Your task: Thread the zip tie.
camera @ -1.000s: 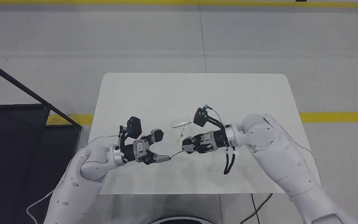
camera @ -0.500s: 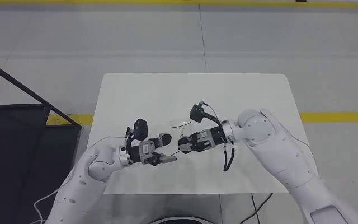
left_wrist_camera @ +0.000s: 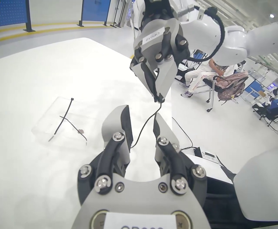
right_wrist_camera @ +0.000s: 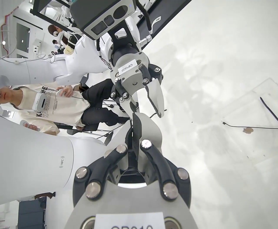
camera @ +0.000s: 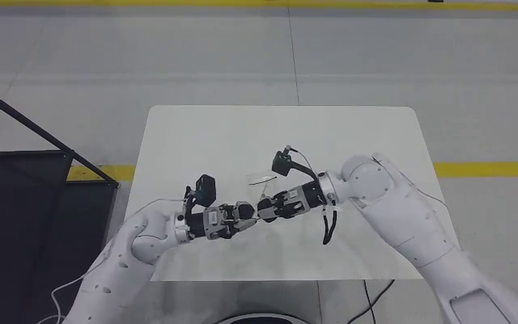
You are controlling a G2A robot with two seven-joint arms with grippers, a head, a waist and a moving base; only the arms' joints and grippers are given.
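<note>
The scene is lit brightly and evenly from overhead; a ceiling lamp [left_wrist_camera: 271,15] is seen glowing in the hall beyond the table [camera: 364,146]. From above, the white tabletop is rendered nearly flat, with little contrast. In the right wrist view, mottled pale reflections are spread across it. Faint glints are caught along the clear tray [left_wrist_camera: 44,113]. The black zip tie [left_wrist_camera: 142,128] is set off plainly against the pale background. Straight lines are bowed toward the edges of both wrist views.
</note>
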